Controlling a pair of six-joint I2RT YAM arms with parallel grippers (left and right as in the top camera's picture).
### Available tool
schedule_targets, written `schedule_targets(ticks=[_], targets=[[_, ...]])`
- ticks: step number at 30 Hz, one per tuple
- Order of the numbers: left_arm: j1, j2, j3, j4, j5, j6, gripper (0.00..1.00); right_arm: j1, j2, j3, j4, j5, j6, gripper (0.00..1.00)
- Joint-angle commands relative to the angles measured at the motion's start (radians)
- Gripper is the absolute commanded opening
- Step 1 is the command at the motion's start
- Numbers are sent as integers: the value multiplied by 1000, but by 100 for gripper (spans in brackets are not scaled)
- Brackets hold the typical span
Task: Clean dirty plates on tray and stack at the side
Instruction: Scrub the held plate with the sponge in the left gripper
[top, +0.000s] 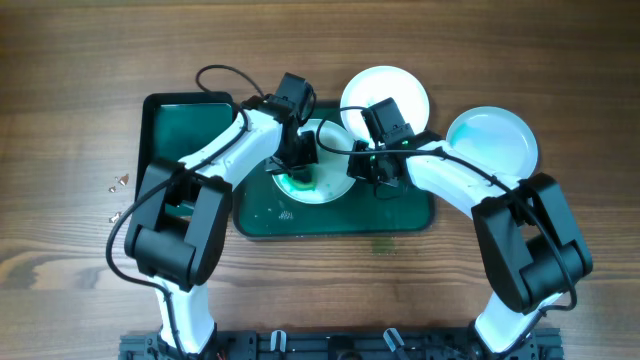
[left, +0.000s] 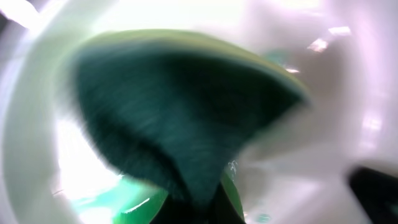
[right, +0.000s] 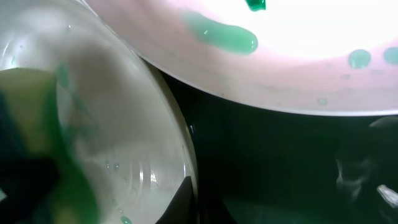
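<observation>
A white plate (top: 330, 185) lies on the large dark green tray (top: 340, 218) with a green smear at its lower left. My left gripper (top: 297, 168) is shut on a green sponge (left: 186, 112) pressed into this plate (left: 348, 93). My right gripper (top: 363, 165) is shut on the plate's right rim (right: 124, 124). A second plate (top: 385, 88) with green smears (right: 224, 36) lies at the tray's far edge. A third, near-plain plate (top: 492, 140) sits on the table to the right of the tray.
A smaller dark green tray (top: 190, 125) adjoins the large tray on the left. Small metal bits (top: 120, 182) lie on the wooden table at the left. A faint green spot (top: 383, 245) marks the table in front of the tray.
</observation>
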Motion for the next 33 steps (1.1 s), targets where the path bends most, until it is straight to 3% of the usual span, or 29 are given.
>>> schedule_targets(ticks=[1,5,8,14,18,23,30,33], targets=[[-36,42,-12,53,262,132,4,5,28,10,0,-8,5,4],[-39,42,-12,121,193,119,4,5,28,10,-1,-8,5,4],[-37,42,-12,180,-1,68,4,5,28,10,-1,-8,5,4],[-37,42,-12,194,-544,-68,4,5,28,10,0,-15,4,4],[-37,42,-12,113,-630,-88,4,5,28,10,-2,-15,4,4],[-39,42,-12,-63,-404,-56,4,5,28,10,-1,-15,4,4],[-39,42,-12,-105,351,297,4,5,28,10,0,-28,3,4],[-38,42,-12,-21,398,314,4,5,28,10,-3,-34,2,4]])
